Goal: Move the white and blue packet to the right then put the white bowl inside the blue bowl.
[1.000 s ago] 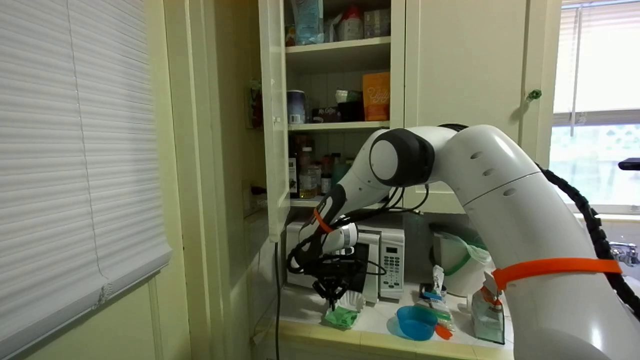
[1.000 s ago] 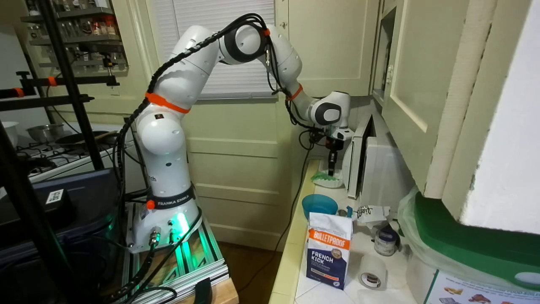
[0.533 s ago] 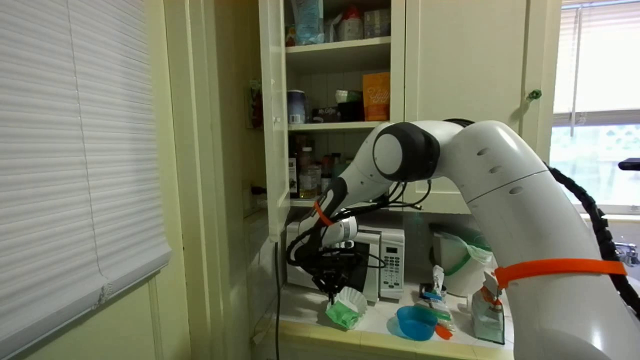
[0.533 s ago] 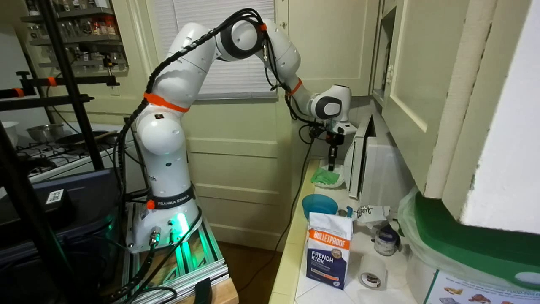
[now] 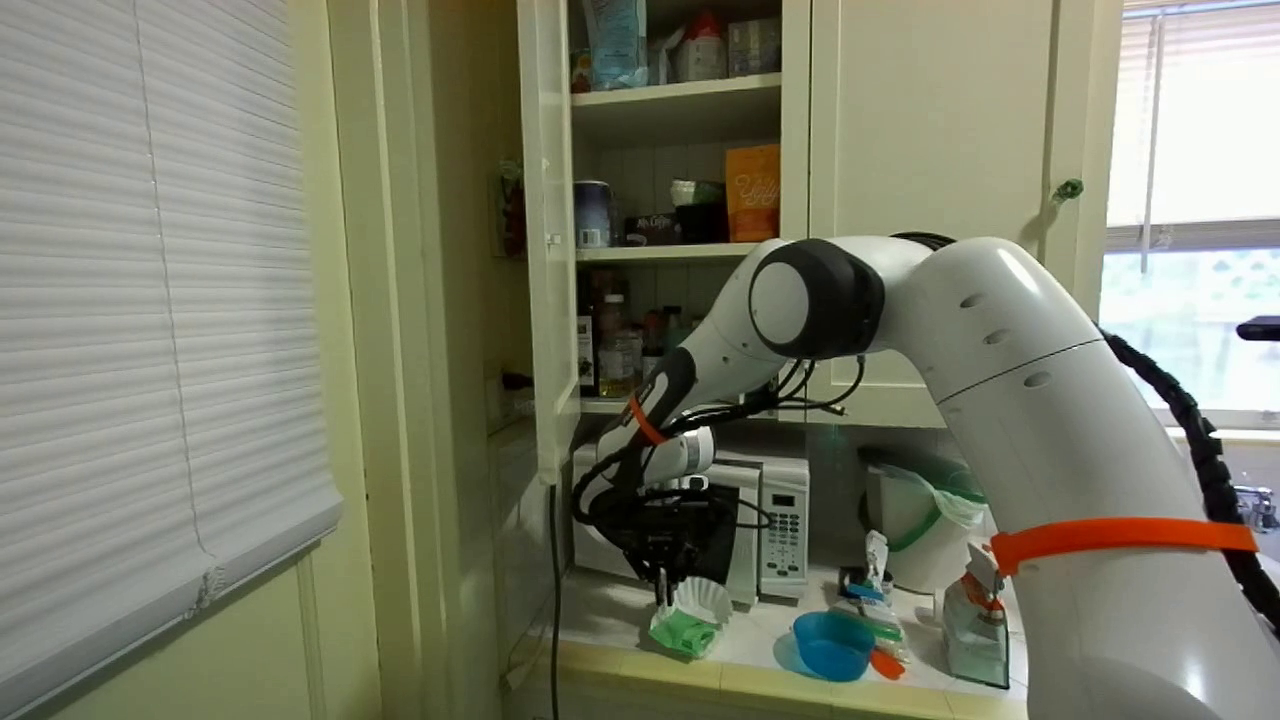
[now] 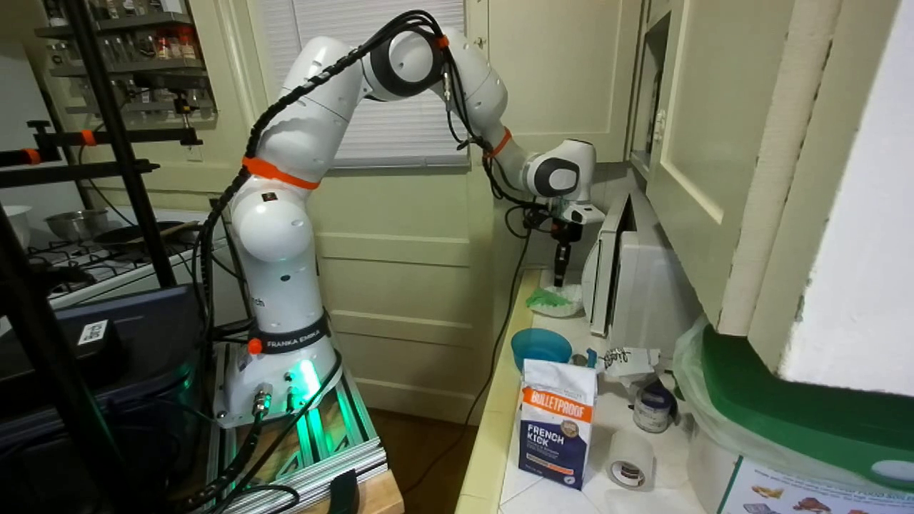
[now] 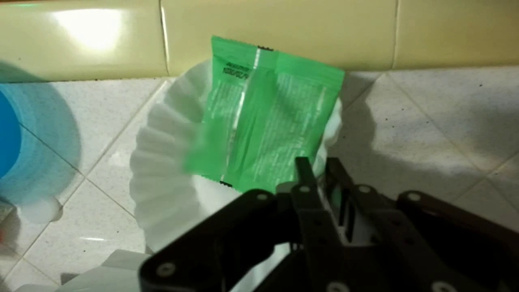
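The white bowl, pale with fluted paper-like walls, sits on the counter with a green packet in it; the bowl shows in both exterior views (image 5: 707,596) (image 6: 571,293) and the wrist view (image 7: 162,182). My gripper (image 7: 318,159) points down just over its rim, fingers a small gap apart, nothing held; whether a finger touches the rim I cannot tell. The gripper also shows in both exterior views (image 5: 663,596) (image 6: 559,283). The blue bowl (image 5: 833,650) stands beside it, also in view elsewhere (image 6: 540,346) (image 7: 9,134). The white and blue packet (image 6: 557,428) (image 5: 972,635) stands upright beyond the blue bowl.
A microwave (image 5: 785,530) with its door ajar stands close behind the gripper. An open cabinet door (image 5: 550,250) hangs above. A crumpled white bag (image 6: 628,362), a jar (image 6: 653,408), a tape roll (image 6: 631,460) and a green-lidded bin (image 6: 785,407) line the back. Tiles edge the counter (image 7: 284,28).
My gripper has risen slightly. The white bowl and the green packet tilted up half a second ago and now lie flatter. The fingers now show apart. The blue bowl and packet have not moved.
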Motion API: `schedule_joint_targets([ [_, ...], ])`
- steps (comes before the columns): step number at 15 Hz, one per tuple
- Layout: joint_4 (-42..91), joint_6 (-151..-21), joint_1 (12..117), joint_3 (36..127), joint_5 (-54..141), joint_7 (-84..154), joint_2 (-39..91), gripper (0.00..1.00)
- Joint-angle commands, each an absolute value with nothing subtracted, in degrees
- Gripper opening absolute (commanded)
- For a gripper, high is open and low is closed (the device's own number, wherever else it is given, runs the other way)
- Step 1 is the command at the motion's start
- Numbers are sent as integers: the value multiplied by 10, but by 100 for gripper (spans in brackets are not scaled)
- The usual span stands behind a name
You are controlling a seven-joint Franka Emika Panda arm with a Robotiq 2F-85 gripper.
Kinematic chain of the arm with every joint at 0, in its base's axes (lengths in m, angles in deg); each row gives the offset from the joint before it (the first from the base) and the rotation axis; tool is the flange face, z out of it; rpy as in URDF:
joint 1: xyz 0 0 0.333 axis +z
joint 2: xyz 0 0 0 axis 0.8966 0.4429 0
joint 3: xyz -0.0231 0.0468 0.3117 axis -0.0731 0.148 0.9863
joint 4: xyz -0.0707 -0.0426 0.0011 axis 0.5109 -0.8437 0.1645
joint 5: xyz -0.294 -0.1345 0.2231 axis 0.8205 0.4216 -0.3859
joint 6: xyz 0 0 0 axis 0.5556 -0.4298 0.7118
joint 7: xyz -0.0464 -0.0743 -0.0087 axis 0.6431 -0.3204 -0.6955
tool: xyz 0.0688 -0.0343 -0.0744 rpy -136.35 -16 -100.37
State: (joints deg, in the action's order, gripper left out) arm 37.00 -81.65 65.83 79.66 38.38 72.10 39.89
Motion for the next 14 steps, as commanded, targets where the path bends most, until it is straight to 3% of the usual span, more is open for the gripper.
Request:
schedule_joint_targets([
  [1, 350, -786, 664, 792, 381, 720, 413, 49],
  [8, 353, -775, 678, 794, 403, 694, 420, 100],
  [14, 343, -762, 704, 784, 459, 691, 444, 100],
])
